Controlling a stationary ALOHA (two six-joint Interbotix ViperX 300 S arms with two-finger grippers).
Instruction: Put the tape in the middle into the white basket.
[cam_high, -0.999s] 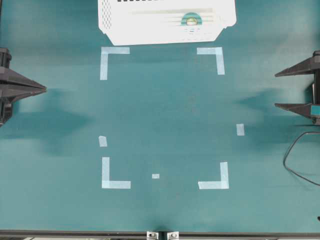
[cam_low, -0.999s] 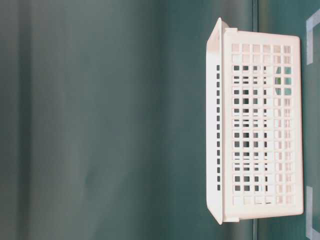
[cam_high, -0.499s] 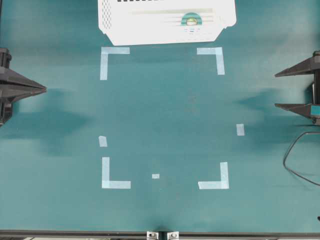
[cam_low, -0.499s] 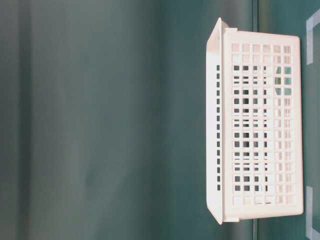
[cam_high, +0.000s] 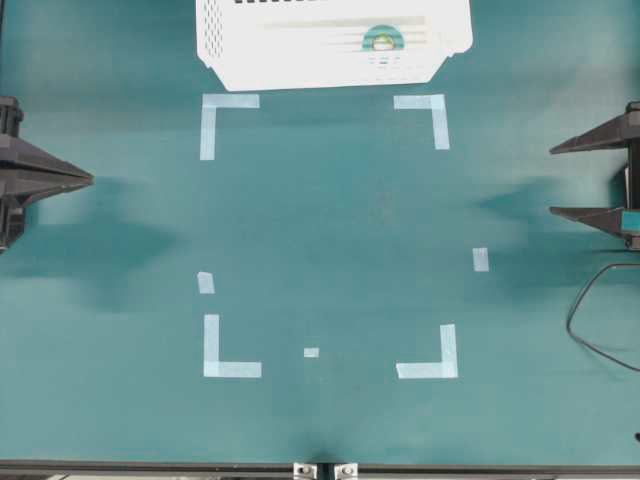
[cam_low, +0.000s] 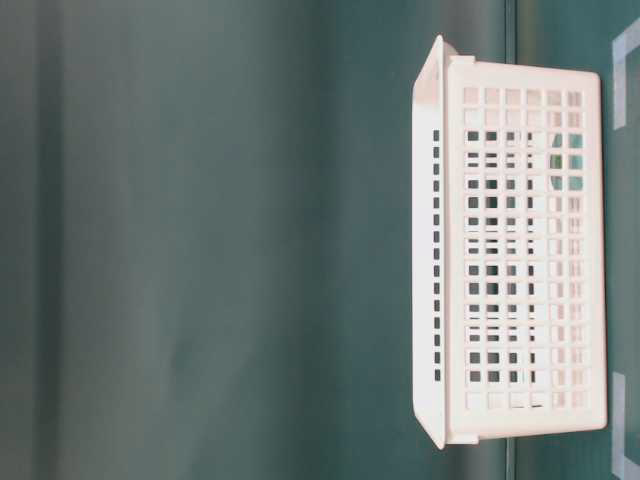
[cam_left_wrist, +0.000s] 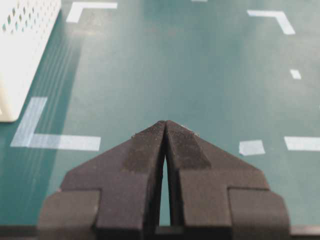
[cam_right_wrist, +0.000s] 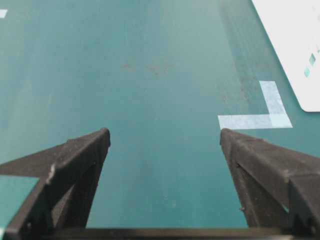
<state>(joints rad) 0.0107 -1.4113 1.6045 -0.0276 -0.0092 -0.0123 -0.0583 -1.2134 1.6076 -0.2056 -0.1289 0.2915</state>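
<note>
The white basket (cam_high: 330, 45) is cut off by the top edge of the overhead view, so only its near part shows. Inside it, toward 1 o'clock from the middle of the surface (cam_high: 330, 230), lies the tape (cam_high: 382, 39), half hidden by the bright glare of the ribbed floor. From table level the tape can be made out behind the slotted wall (cam_low: 520, 250).

The left tool (cam_high: 88, 179) sits low at 9 o'clock, its fingers pressed together to a point, gripping nothing. The right tool (cam_high: 555, 180) sits at 3 o'clock with its fingers spread wide apart, nothing between them. Pale tape corner marks (cam_high: 230, 345) frame the middle.
</note>
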